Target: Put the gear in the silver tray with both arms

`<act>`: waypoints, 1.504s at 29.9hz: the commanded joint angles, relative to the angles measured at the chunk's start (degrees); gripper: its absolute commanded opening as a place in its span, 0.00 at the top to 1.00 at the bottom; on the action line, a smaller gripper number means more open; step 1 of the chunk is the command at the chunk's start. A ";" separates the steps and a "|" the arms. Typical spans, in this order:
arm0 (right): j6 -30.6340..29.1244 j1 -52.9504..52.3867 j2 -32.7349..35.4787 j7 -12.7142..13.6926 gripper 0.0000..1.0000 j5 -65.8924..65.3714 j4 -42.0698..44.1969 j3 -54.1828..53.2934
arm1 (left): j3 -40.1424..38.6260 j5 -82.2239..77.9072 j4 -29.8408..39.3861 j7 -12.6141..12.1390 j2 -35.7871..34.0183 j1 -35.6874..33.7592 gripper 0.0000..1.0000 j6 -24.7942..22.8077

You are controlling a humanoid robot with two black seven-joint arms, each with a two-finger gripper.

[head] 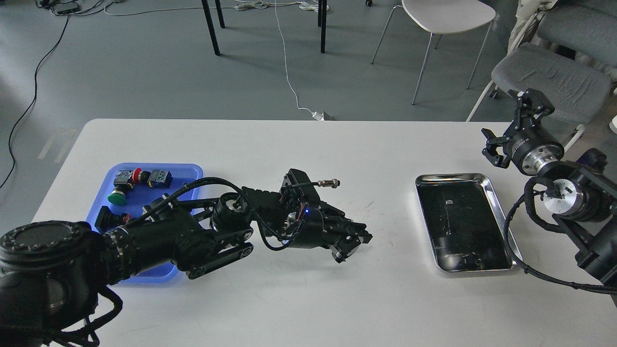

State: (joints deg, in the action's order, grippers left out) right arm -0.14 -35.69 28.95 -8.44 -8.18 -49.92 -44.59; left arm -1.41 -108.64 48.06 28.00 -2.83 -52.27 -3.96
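White desk (270,144), broad and pale, with faint scuff marks near its middle. Blue plastic tray (190,169) at the left side, holding a green-capped push button (117,196), a red-capped switch (137,175), a dark block with yellow and blue marks (160,178) just beside it, and a black part (107,218) nearer the front. Beyond the far edge, grey floor (144,72), white chair (446,17), grey padded chair (554,79), black table legs (210,26), white cable (288,72) running to a small plug block (322,115).
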 commanded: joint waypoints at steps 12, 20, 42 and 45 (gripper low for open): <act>-0.22 0.10 0.58 -0.09 0.01 0.00 0.00 -0.06 | 0.01 0.27 -1.48 0.00 0.45 0.15 0.79 -0.09; -0.22 0.18 0.58 -0.17 0.01 0.00 0.00 0.03 | -0.08 1.50 -1.31 0.00 0.37 -0.12 0.72 -0.44; -0.30 0.27 1.46 0.53 0.01 0.00 0.00 1.16 | -0.70 17.74 -0.69 0.00 -4.81 -6.87 0.42 -0.70; -0.30 -0.17 1.54 0.79 0.01 0.09 -0.36 2.83 | -0.87 23.63 -1.30 0.00 -6.92 -9.17 0.29 -0.53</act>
State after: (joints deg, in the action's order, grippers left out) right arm -0.44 -35.47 30.36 -7.94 -8.17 -49.97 -43.16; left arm -2.12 -90.10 47.29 28.00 -7.83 -59.49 -4.64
